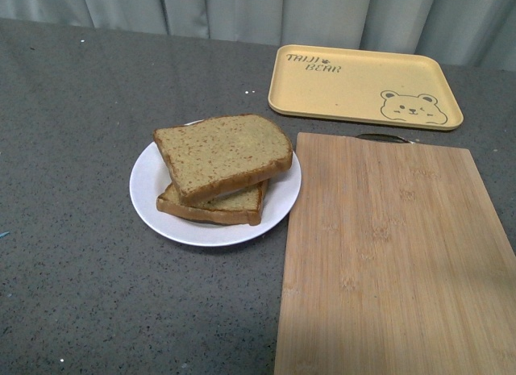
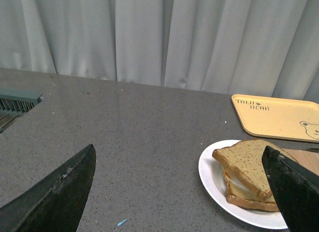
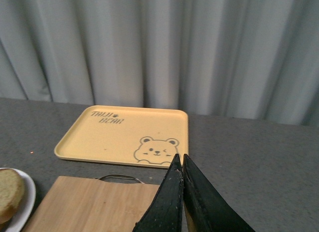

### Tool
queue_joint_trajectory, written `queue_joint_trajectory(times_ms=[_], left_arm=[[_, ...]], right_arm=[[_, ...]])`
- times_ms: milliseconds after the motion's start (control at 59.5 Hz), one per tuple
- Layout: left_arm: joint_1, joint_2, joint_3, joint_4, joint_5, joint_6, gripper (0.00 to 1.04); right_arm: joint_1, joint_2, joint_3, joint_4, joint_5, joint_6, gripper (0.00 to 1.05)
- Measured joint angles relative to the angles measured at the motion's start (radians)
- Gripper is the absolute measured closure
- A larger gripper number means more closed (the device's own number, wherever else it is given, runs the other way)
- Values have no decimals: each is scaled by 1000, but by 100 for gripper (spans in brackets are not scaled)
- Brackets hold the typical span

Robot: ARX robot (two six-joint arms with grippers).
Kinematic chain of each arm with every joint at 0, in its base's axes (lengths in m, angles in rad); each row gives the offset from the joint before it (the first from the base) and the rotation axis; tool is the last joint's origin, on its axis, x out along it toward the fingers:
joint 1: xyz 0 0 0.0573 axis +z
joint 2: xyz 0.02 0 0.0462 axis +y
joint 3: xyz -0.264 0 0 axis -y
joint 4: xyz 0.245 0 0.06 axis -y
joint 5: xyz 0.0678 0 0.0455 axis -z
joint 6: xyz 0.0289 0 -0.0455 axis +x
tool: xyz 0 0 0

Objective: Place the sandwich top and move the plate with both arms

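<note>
Bread is seen stacked on the plate (image 1: 149,196): the sandwich top (image 1: 222,153) lies flat on a lower slice (image 1: 234,206), turned askew so that its corners jut past that slice on the left and the right. In the left wrist view a thin white layer (image 2: 244,184) is glimpsed between the two slices. The plate's right rim is found just beside the left edge of the cutting board (image 1: 395,254); whether they touch cannot be told. A dark handle (image 1: 383,137) is seen at the board's far edge, and the yellow tray (image 1: 355,89) is set just beyond it, apart from the plate.

Bare grey speckled table (image 1: 72,149) is spread to the left of the plate and in front of it. A slatted grey grille (image 2: 17,101) is seen at the table's far left. The scene is closed at the back by a pale pleated curtain (image 1: 242,12).

The left gripper (image 2: 179,149) is held above the table to the left of the plate, its black fingers (image 2: 65,192) spread wide with nothing between them. The right gripper (image 3: 182,158) is held over the board, its fingers (image 3: 167,202) pressed together on nothing.
</note>
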Motion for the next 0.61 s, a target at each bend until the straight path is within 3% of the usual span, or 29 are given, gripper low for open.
queue_joint_trajectory(times_ms=[605], left_arm=[[0,0,0,0,0,0,7]], right_arm=[[-17,-465,-100,-364,-4,0,104]])
